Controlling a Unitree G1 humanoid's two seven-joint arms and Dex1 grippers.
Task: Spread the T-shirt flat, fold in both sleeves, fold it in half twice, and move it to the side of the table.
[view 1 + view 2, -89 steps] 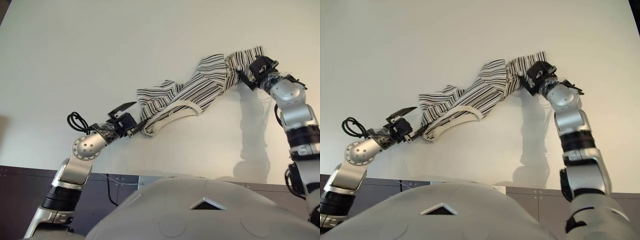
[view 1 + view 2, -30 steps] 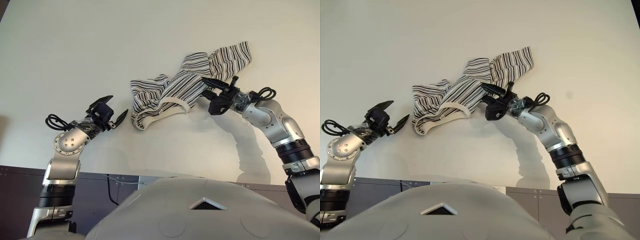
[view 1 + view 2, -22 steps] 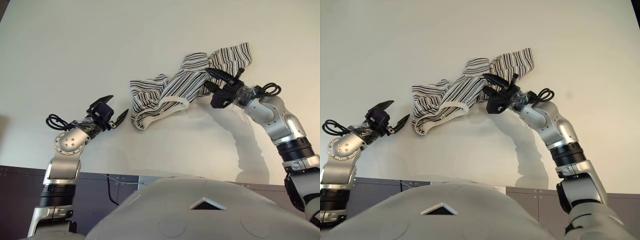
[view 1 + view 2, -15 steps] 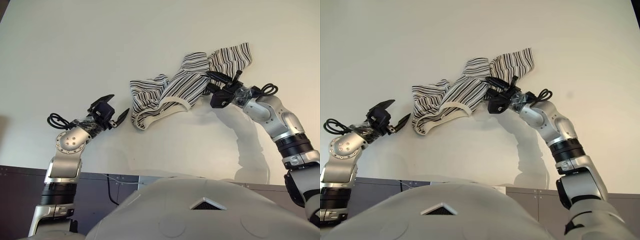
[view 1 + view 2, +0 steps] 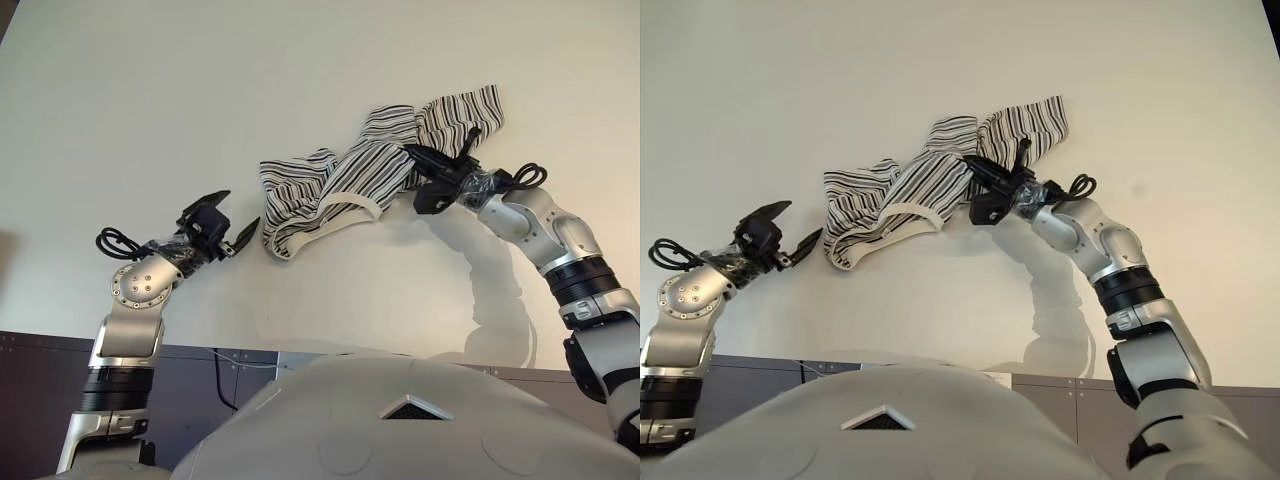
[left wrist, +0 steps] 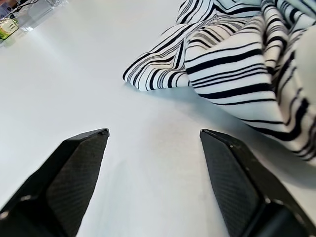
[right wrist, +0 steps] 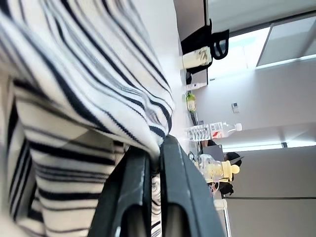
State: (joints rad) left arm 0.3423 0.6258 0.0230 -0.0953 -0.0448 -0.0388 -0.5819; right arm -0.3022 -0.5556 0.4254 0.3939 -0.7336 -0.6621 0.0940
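A black-and-white striped T-shirt (image 5: 350, 180) lies crumpled in a loose diagonal heap on the white table (image 5: 150, 90), its white collar rim facing the near side. My left gripper (image 5: 240, 207) hovers open just off the shirt's left end, fingers spread over bare tabletop (image 6: 154, 132) without touching the cloth (image 6: 237, 54). My right gripper (image 5: 412, 155) is at the shirt's middle fold from the right. In the right wrist view its fingers (image 7: 133, 187) are pressed close together with a striped hem (image 7: 74, 98) caught at the tips.
The table's near edge (image 5: 200, 345) runs just in front of both arms. White tabletop spreads wide to the left and behind the shirt. Clear plastic items (image 6: 29, 15) sit far off past the table's far end.
Three seconds ago both grippers held the shirt stretched out; the left has let go and drawn back. Over the last second the right gripper rose into the middle fold and closed on it.
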